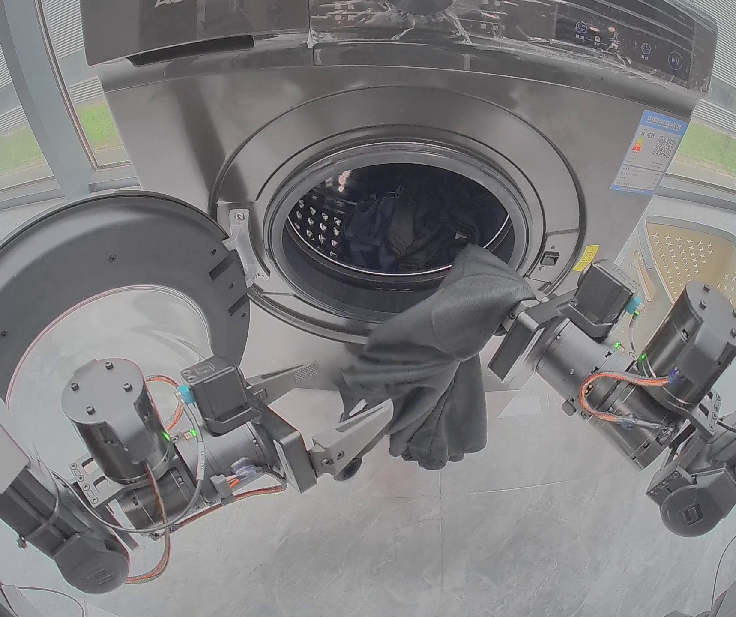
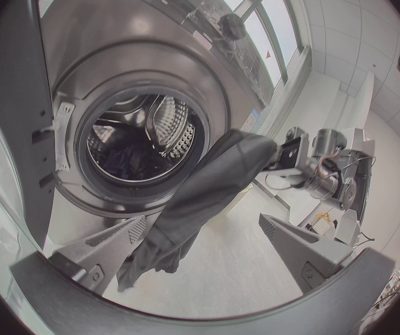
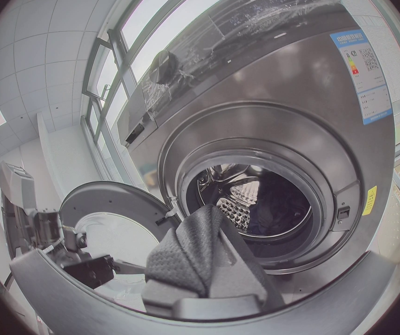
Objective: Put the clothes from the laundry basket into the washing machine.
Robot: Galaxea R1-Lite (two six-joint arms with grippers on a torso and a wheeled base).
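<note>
The washer (image 1: 214, 122) stands straight ahead. Its round door (image 1: 85, 276) is swung wide open to the left. In the drum (image 1: 317, 216) a heap of dark clothes (image 1: 402, 224) lies towards the far wall.

The right pincer (image 1: 515, 312) sits just in front of the lower right rim of the drum's mouth. It is clamped on the top end of a dark grey garment (image 1: 445, 336). In the right wrist view the cloth (image 3: 200, 252) is bunched over the pincer, with the drum's mouth beyond it. The garment is outside the drum. Its top is level with the lower rim, and the rest hangs in long folds down the washer's front. Its lower end hangs loose above the grey floor (image 1: 514, 524).

The left pincer (image 1: 353, 390) is lower and to the left, near the garment's lower folds. It is spread wide and holds nothing. In the left wrist view the two fingers (image 2: 116, 243) stand far apart, and the garment (image 2: 209, 182) hangs just beside one of them. I cannot tell whether cloth and finger touch.

A cream perforated basket (image 1: 694, 254) stands on the right of the washer, beyond the right arm. What it holds cannot be made out.
</note>
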